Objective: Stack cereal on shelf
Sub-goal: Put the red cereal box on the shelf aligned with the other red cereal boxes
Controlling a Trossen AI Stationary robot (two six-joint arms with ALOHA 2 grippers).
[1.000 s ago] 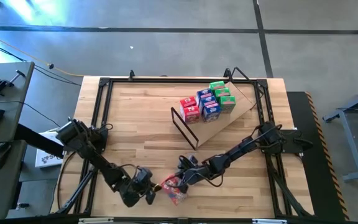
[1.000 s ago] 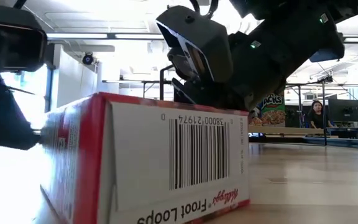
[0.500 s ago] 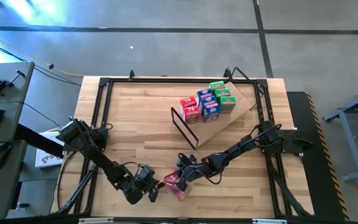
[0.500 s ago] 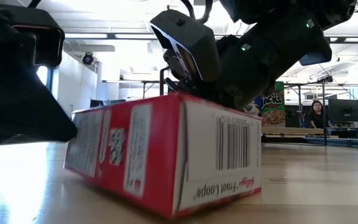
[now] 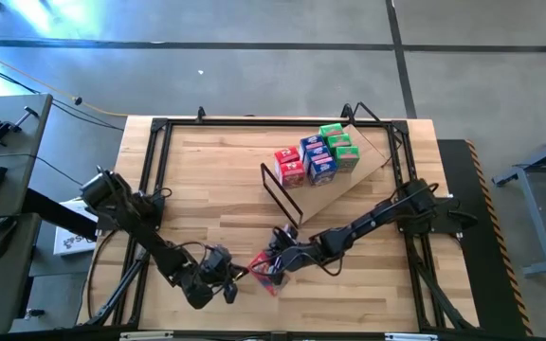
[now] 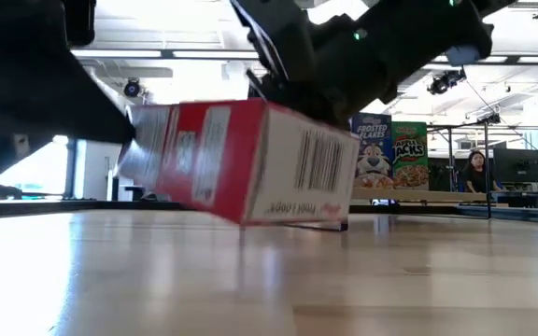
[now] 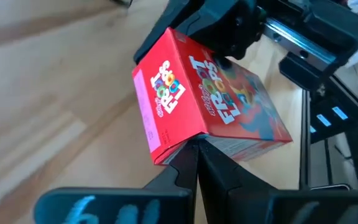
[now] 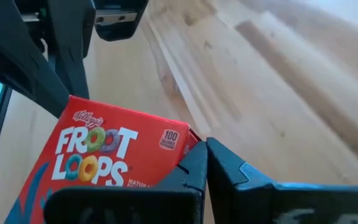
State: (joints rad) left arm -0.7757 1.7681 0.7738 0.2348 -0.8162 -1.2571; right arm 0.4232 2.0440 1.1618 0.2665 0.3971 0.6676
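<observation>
The left gripper [image 7: 196, 163] has its fingers pressed together with nothing between them, their tips touching the lower corner of a red Froot Loops box [image 7: 204, 102] from outside. The right gripper [image 8: 205, 163] is likewise clenched on nothing, its fingertips meeting at the box's [image 8: 110, 163] top edge beside the corner badge. From above, the red box [image 5: 265, 272] sits near the front edge of the wooden table [image 5: 216, 180], squeezed between the left gripper [image 5: 238, 276] and the right gripper [image 5: 275, 263], one on either side. The low view adds what the others hide: the box [image 6: 241, 161] is tilted, its barcode end facing the camera, and whether any edge still touches the tabletop cannot be told. The left wrist view shows the printed front and a pink side panel; the right wrist view shows the logo upright and the other arm's dark links beyond. Well apart, toward the table's rear right, the slanted plywood shelf [image 5: 344, 188] with its black wire frame [image 5: 278, 192] holds a cluster of cereal boxes [image 5: 318, 157]: red ones lowest, blue in the middle, green uppermost. The low view shows two of these standing upright side by side in the distance.
</observation>
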